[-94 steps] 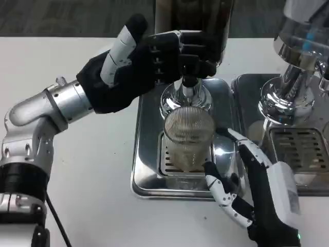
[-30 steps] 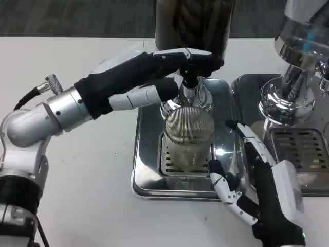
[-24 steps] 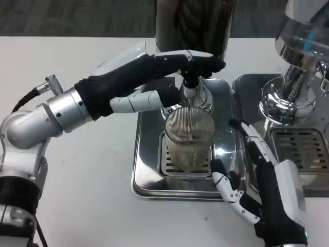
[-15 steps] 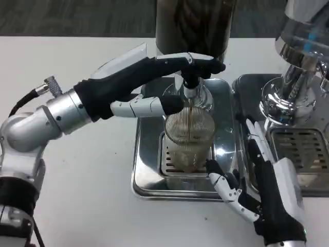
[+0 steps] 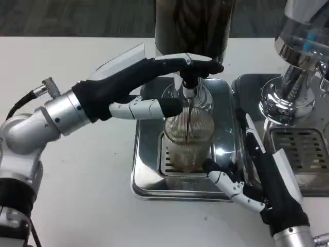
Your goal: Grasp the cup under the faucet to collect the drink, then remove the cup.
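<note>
White tabletop (image 5: pixel 87 175) is seen all around, and a shiny metal tray (image 5: pixel 146 177) is set on it. On the tray's grate a clear ribbed cup (image 5: pixel 187 139) is stood upright, right under the faucet (image 5: pixel 189 88) of a tall dark drink machine (image 5: pixel 193 23). A thin brown stream is seen falling from the faucet into the cup, and a little brown drink is seen at the bottom of the cup.

The left hand (image 5: pixel 141 85) is stretched out from the left side over the back of the tray. Its long fingers (image 5: pixel 198 64) are laid flat and close together on the tap part above the faucet. One white finger (image 5: pixel 144 108) is held lower, pointed at the cup's rim, just beside it. Nothing is gripped by this hand.

The right hand (image 5: pixel 267 180) is seen at the lower right, at the tray's right edge. Its fingers (image 5: pixel 226 180) are spread apart. One is reached toward the foot of the cup, very near it, but whether it is touched cannot be told. The cup is not wrapped by this hand.

A second shiny machine (image 5: pixel 300 56) with its own tray (image 5: pixel 303 149) is placed at the right, just beside the first tray
</note>
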Robot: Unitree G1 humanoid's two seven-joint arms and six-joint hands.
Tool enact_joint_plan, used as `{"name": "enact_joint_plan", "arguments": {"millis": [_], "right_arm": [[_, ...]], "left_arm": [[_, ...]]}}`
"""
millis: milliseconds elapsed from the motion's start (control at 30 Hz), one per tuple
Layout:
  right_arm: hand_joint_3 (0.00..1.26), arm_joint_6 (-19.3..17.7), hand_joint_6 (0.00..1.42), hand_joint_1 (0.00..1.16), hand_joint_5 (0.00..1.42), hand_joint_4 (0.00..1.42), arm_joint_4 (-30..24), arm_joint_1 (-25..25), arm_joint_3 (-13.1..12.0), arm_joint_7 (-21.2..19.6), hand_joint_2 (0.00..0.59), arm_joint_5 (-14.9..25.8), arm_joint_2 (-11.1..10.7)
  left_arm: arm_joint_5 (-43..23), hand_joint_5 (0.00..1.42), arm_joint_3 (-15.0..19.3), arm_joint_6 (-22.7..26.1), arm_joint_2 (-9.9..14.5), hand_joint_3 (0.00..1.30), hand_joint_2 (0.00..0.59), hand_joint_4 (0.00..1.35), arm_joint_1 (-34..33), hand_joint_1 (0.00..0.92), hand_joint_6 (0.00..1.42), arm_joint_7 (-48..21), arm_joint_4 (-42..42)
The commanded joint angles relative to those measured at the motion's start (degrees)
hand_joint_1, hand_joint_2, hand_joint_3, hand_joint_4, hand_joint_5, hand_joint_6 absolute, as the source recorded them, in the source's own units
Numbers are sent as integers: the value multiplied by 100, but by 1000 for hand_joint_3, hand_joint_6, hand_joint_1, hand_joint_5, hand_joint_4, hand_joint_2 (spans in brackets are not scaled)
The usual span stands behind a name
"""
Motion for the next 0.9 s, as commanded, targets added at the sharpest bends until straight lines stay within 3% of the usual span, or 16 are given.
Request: {"name": "enact_joint_plan", "arguments": {"millis": [33, 400, 900], "right_arm": [[0, -297, 0, 529, 0, 0, 238, -124, -166, 318, 208, 350, -44], [0, -447, 1, 578, 0, 0, 521, -421, -309, 1029, 211, 656, -167], [0, -20, 85, 749, 0, 0, 365, -703, -279, 931, 209, -109, -215]], "left_arm": [[126, 228, -127, -87, 62, 272, 80, 226, 165, 0, 151, -21, 5], [115, 231, -196, -98, 127, 281, 92, 235, 222, 0, 152, 70, -47], [83, 243, -213, -40, 225, 302, 94, 260, 322, 0, 152, 129, -191]]}}
